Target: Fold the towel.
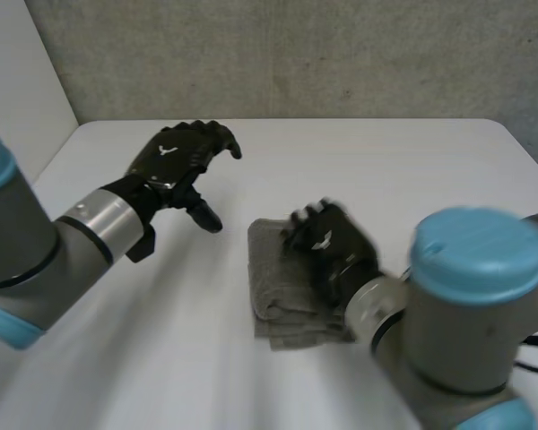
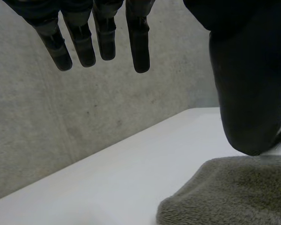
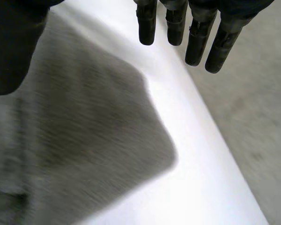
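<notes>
Black right hand holds straight fingers over the towel.

A folded grey terry towel lies under the black right hand. Bare white tabletop stretches around it to the rough grey wall behind.

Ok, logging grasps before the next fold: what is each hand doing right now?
Left hand: open, holding nothing, clear of the towel.
Right hand: open, over the towel, not gripping it.
</notes>
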